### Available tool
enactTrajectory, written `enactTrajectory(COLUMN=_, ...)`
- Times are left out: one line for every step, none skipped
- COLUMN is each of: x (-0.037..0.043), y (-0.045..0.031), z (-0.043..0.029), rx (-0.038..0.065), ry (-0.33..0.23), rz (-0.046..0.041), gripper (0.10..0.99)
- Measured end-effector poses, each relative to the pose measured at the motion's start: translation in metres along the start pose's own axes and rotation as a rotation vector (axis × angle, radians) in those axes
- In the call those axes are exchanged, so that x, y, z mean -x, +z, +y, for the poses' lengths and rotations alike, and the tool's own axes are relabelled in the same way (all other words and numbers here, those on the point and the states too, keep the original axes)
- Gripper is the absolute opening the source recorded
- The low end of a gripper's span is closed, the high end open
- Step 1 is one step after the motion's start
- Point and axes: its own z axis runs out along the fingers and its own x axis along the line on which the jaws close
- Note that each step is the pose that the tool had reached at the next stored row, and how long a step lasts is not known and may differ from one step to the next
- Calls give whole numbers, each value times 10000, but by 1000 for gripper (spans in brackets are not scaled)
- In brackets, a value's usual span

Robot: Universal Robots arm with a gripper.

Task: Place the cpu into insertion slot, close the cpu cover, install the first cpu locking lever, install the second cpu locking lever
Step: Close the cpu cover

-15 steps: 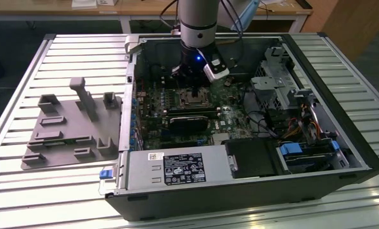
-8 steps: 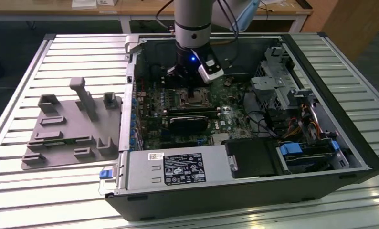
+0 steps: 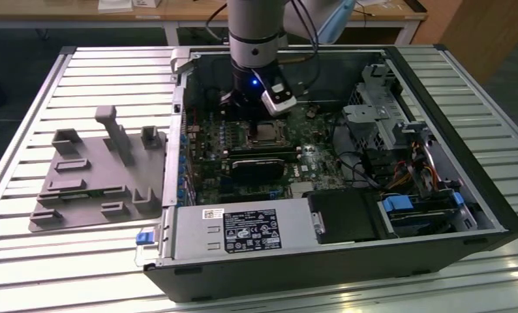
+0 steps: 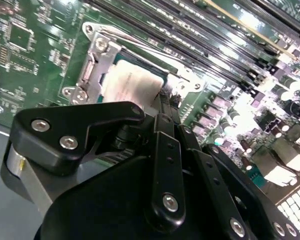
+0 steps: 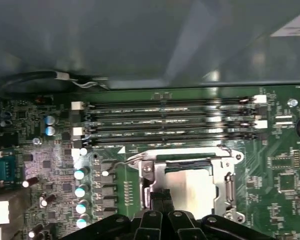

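The cpu (image 5: pixel 190 187) lies flat in the insertion slot (image 5: pixel 186 162), silver top up, near the middle of the motherboard (image 3: pixel 263 134). The cpu cover (image 5: pixel 225 187) is down over it, its silver frame around the chip (image 4: pixel 97 60). One thin wire locking lever (image 5: pixel 121 162) sticks out from a socket corner, and another runs along the frame's edge (image 4: pixel 140 45). My gripper (image 5: pixel 160 196) is shut, with nothing visible between the fingertips, which are low at the edge of the socket. In the second wrist view the gripper (image 4: pixel 166 100) hides part of the chip. In the exterior view the gripper (image 3: pixel 252 117) reaches down into the open case.
Long black memory slots (image 5: pixel 165 122) run beside the socket. A black heatsink block (image 3: pixel 257 171) sits just in front of it. The power supply (image 3: pixel 241 231) and drive cage (image 3: pixel 389 124) crowd the case. A grey fixture tray (image 3: pixel 94 176) lies on the exterior view's left.
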Motion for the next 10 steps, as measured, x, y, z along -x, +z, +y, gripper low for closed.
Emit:
enactTrajectory(x=-8, y=3, z=-1, rx=0, ry=-1, rz=0, gripper=102)
enactTrajectory(x=-17, y=7, z=-1, rx=0, ry=0, rz=0, gripper=102)
enactTrajectory(x=-25, y=13, z=-1, rx=1, ry=0, rz=0, gripper=102)
enactTrajectory(x=-33, y=19, z=-1, rx=1, ry=0, rz=0, gripper=102)
enactTrajectory(x=-41, y=26, z=-2, rx=1, ry=0, rz=-1, gripper=102)
enactTrajectory(x=-49, y=34, z=-3, rx=1, ry=0, rz=0, gripper=102)
enactTrajectory(x=-56, y=42, z=-3, rx=1, ry=0, rz=0, gripper=102)
enactTrajectory(x=-59, y=49, z=-3, rx=1, ry=-1, rz=0, gripper=102)
enactTrajectory(x=-61, y=56, z=-4, rx=1, ry=0, rz=0, gripper=102)
enactTrajectory(x=-61, y=61, z=-3, rx=1, ry=-1, rz=0, gripper=102)
